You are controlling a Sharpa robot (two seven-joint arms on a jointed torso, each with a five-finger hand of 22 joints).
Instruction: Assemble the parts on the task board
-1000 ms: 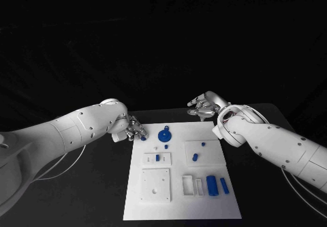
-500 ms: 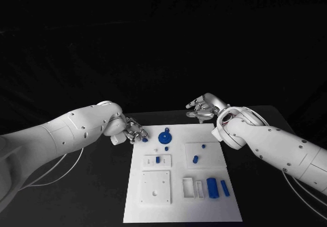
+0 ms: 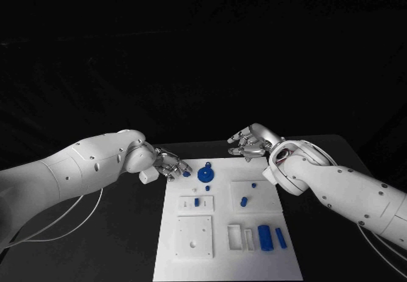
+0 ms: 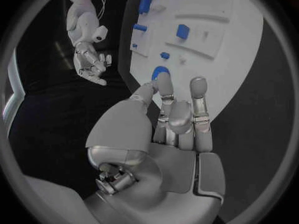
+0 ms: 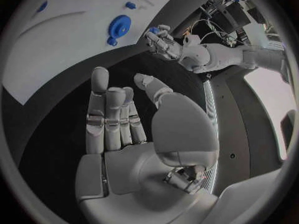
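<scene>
Left hand point(image 3: 170, 165) is pinching a small blue part point(image 3: 186, 173) at the task board's point(image 3: 227, 258) far-left corner; right hand point(image 3: 251, 143) is hovering beyond the far edge, fingers apart, holding nothing.

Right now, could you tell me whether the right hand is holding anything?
No. The right hand is open, fingers extended and apart, palm bare.

Left arm reaches in from the side, its left hand point(image 3: 170, 165) low by the far-left corner, fingers drawn together on a small blue part point(image 3: 186, 173) at the fingertips. Right arm bends in from the opposite side, right hand point(image 3: 251, 143) raised, palm bare, fingers loosely apart, holding nothing.
</scene>
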